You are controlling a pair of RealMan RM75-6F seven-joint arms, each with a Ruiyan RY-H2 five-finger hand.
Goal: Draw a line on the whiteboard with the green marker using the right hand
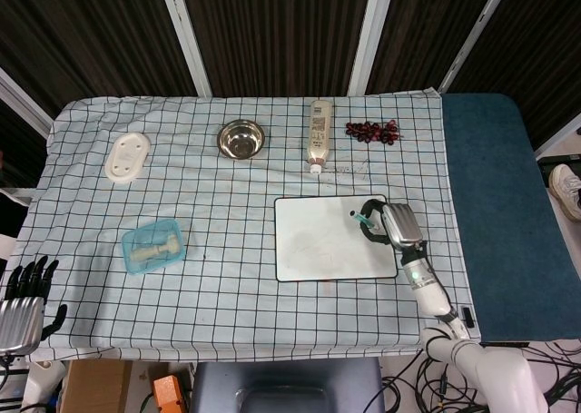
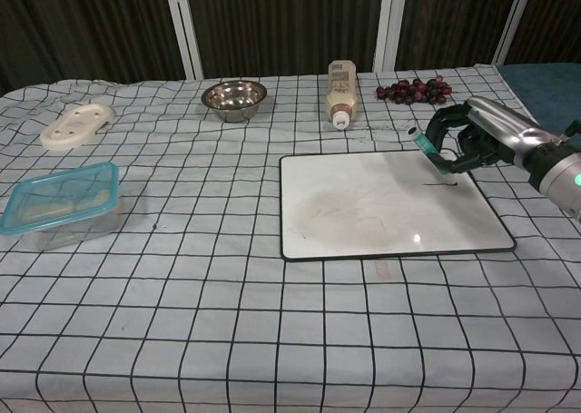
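Observation:
The whiteboard [image 1: 329, 240] [image 2: 381, 206] lies flat on the checked cloth, right of centre. My right hand [image 1: 392, 226] [image 2: 477, 143] hovers over its far right corner and grips the green marker [image 1: 362, 221] [image 2: 432, 153], which is tilted with its tip down at the board surface. A short dark line shows on the board just beside the tip in the chest view. My left hand [image 1: 23, 295] sits off the table's front left corner, fingers apart, holding nothing.
At the back stand a steel bowl [image 1: 241, 140], a lying bottle [image 1: 319, 135] and a bunch of grapes [image 1: 372, 131]. A white dish [image 1: 126, 155] and a blue-lidded container [image 1: 153, 245] are on the left. A dark blue mat [image 1: 499, 213] borders the right side.

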